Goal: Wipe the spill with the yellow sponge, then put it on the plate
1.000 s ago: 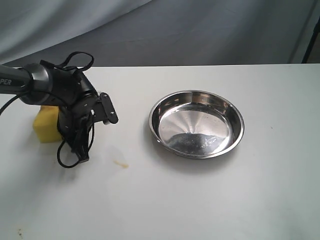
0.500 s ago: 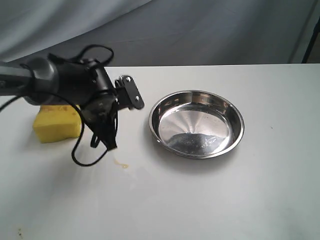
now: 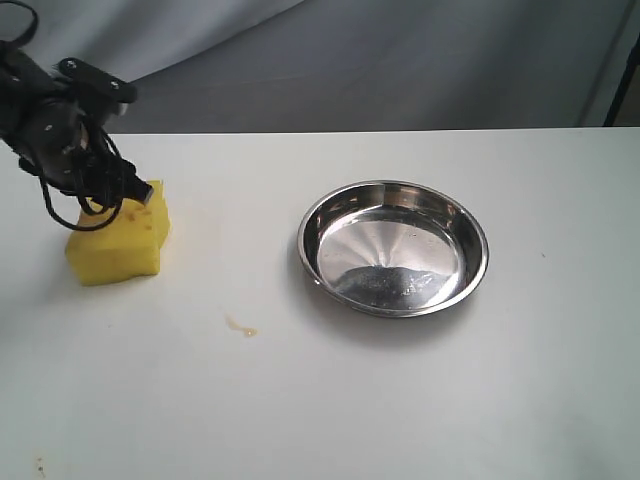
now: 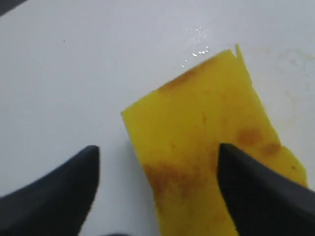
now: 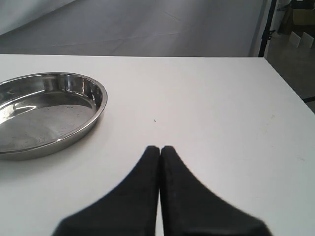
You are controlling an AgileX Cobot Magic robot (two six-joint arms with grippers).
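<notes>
The left arm has risen from the left part of the desk, where it was just right of the sponge half a second ago, and shifted a little further left. It now sits over the yellow sponge, which lies in about the same spot as before.

The left hand is spread wide. In the left wrist view one finger stands over bare desk and the other over the sponge's near part. It grips nothing, and I cannot tell whether it touches the foam. The right hand is pressed closed on nothing and waits near the plate, well away from the work.

As I judge it, little of the task is finished. The spill still shows on the desk between sponge and plate, well apart from both. The sponge has yet to be gripped, the wipe is still to be done, and so is the drop on the plate, which holds nothing.

The sponge is a thick block of bright yellow foam, matte and fine-pored, with square edges, one torn corner and several brownish-orange stains on its top face. The spill is a small, thin amber smear with an irregular outline. The plate is round, shallow polished steel with a raised rim and a mirror-like bottom. The desk is smooth, white and slightly glossy.
</notes>
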